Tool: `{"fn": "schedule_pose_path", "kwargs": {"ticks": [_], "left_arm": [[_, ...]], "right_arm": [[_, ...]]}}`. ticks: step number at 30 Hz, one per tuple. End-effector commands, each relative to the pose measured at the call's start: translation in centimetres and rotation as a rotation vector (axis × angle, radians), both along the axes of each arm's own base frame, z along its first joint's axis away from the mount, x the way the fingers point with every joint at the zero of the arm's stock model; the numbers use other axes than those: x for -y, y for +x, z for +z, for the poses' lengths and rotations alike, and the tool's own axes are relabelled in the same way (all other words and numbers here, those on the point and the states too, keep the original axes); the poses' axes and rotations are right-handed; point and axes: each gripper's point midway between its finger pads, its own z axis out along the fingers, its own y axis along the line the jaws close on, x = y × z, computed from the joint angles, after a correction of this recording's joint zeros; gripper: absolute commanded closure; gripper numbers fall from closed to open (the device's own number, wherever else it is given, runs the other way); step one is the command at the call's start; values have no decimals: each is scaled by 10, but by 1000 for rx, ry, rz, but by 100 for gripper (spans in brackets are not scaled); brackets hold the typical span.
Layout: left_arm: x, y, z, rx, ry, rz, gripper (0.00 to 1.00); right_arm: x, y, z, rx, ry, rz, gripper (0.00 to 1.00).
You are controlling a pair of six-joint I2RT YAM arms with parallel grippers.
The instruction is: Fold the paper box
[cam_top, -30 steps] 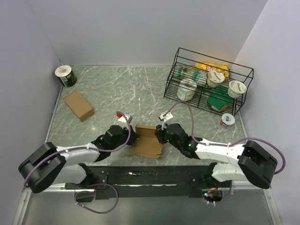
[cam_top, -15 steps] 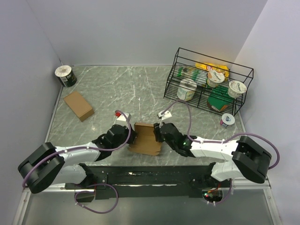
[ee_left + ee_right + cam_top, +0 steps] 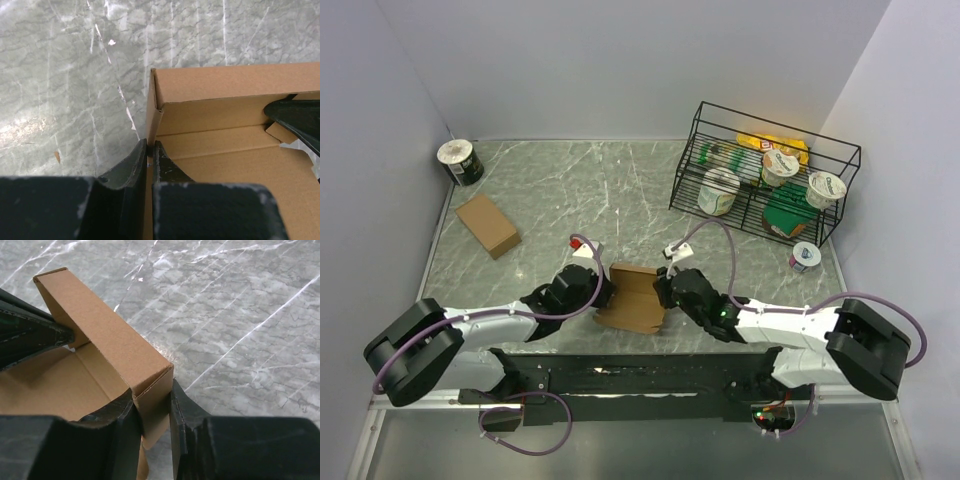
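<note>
Your paper box (image 3: pixel 632 300) is plain brown against a grey-green surface (image 3: pixel 620 190) veined with white like marble, and your left end effector (image 3: pixel 149 150) and right end effector (image 3: pixel 152 402) are both black. The other cardboard box (image 3: pixel 488 225) is the same brown. The wire rack (image 3: pixel 780 126) is black, and in it you see white cups (image 3: pixel 720 190), a green packet (image 3: pixel 785 212) and a yellow packet (image 3: pixel 770 143).
</note>
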Motion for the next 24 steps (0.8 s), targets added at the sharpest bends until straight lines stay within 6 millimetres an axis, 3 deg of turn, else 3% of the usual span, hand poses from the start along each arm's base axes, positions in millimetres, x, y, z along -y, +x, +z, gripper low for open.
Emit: {"fn": "schedule_pose_path", "kwargs": {"ticks": [1,6,8,10,13,15,24], "left_arm": [[-2,11,12,46,-15,33,98],[-6,11,11,44,-2,44,98],[-6,12,11,40,3,53,98],[-11,13,3,18,37,73,98],[-14,18,-3,-3,84,98,98],[-11,21,-5,-11,98,96,98],[-2,24,-7,-35,90,70,97]], "right_arm": [[6,10,-6,-10,-74,-40,95],[17,15,-12,-25,-115,-120,98],[18,14,-13,-26,-118,-114,86],[14,13,-10,-25,-105,-89,62],[6,8,2,-19,-59,-37,37],[-1,2,8,-19,-29,11,30],[-1,-29,36,-3,114,143,25]]}}
